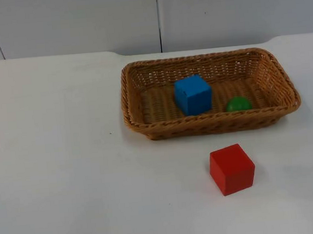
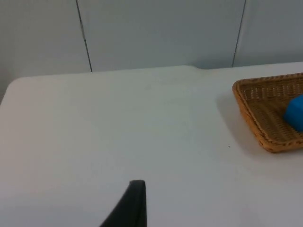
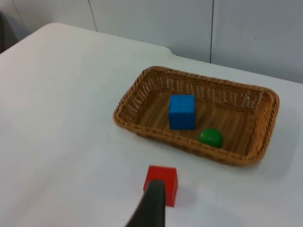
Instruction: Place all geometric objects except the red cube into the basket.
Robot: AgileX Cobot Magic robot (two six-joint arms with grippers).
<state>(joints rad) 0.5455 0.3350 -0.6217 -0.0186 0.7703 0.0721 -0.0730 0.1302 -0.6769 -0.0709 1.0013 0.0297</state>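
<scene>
Two shapes binned, task apparently done.
Blue cube [image 1: 193,94] and green ball [image 1: 238,104] inside basket [image 1: 140,118]; red cube [image 1: 232,169] on table [image 1: 57,169] just outside. Cannot tell finger state of left gripper [image 2: 135,201] or right gripper [image 3: 152,203].

the top view looks down and forward from a fixed spot onto the white surface [image 1: 69,185], facing the grey partition wall [image 1: 71,20]. it sits fairly near the woven wicker basket [image 1: 212,124] and the red wooden cube [image 1: 232,169]. the left wrist view sits low, looking across the surface toward the wall, catching one end of the basket and part of the blue cube [image 2: 296,112]. the right wrist view looks from higher and further back. all three views share the basket and blue cube.
</scene>
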